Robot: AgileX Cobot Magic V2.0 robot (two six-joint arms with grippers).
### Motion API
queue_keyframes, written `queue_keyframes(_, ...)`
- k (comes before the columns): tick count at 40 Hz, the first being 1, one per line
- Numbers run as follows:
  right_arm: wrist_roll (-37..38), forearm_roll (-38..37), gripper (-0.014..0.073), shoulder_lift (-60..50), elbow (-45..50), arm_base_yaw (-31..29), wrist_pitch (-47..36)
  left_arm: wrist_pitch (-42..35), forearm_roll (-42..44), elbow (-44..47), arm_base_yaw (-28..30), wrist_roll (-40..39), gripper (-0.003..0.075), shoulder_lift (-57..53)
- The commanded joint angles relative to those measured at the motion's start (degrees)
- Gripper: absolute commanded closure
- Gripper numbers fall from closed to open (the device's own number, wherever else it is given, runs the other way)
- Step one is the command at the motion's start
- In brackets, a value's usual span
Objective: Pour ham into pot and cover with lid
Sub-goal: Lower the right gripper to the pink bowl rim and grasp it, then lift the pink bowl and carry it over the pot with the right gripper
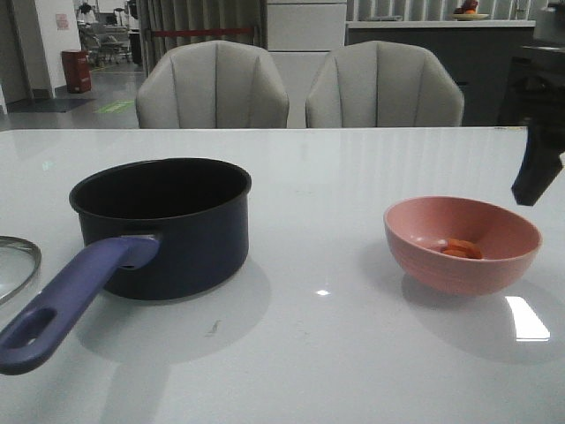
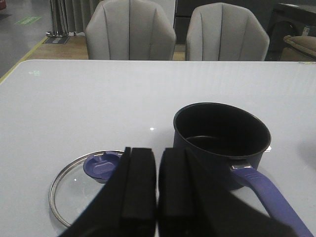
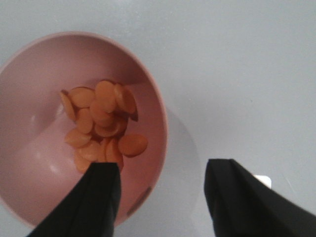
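The dark navy pot (image 1: pixel 163 225) stands left of the table's middle, its purple-blue handle (image 1: pixel 71 300) pointing toward the near left. It is empty inside (image 2: pixel 222 133). The glass lid (image 2: pixel 74 190) with its blue knob (image 2: pixel 102 166) lies flat beside the pot, at the table's left edge (image 1: pixel 13 265). Several orange-pink ham slices (image 3: pixel 101 123) lie in the pink bowl (image 1: pixel 462 243) on the right. My right gripper (image 3: pixel 163 170) hangs open above the bowl's rim, one finger over the inside and one outside. My left gripper (image 2: pixel 157 192) is shut and empty, just short of the lid and pot.
Two grey chairs (image 1: pixel 212 88) stand behind the table's far edge. The white tabletop (image 1: pixel 318 177) stretches between pot and bowl. My right arm (image 1: pixel 537 172) shows as a dark shape at the right edge, above and beyond the bowl.
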Motion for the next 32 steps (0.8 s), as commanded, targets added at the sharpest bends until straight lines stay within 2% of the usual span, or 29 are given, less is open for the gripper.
queue_keyframes(1, -0.8, 0.6, 0.0109, 2.3, -4.6, -0.4, 0.0, -4.4, 0.0, -1.4, -0.4, 0.2, 0.0607, -0.9)
queue_keyframes(11, -0.8, 0.9, 0.0127, 9.8, -9.9, -0.4, -0.5, -4.4, 0.0, -1.4, -0.4, 0.2, 0.0607, -0.9)
queue_keyframes(14, -0.8, 0.9, 0.0206, 11.2, -11.0, -0.4, -0.5, -4.4, 0.0, -1.4, -0.4, 0.2, 0.0607, -0.9)
queue_keyframes(21, -0.8, 2.8, 0.0469, 14.0, -12.1, -0.4, -0.4, -4.4, 0.0, -1.4, -0.4, 0.2, 0.0607, -0.9)
queue_keyframes(32, -0.7, 3.7, 0.0454, 14.3, -12.3, -0.4, -1.8, -4.4, 0.0, -1.4, -0.4, 0.2, 0.0607, -0.9)
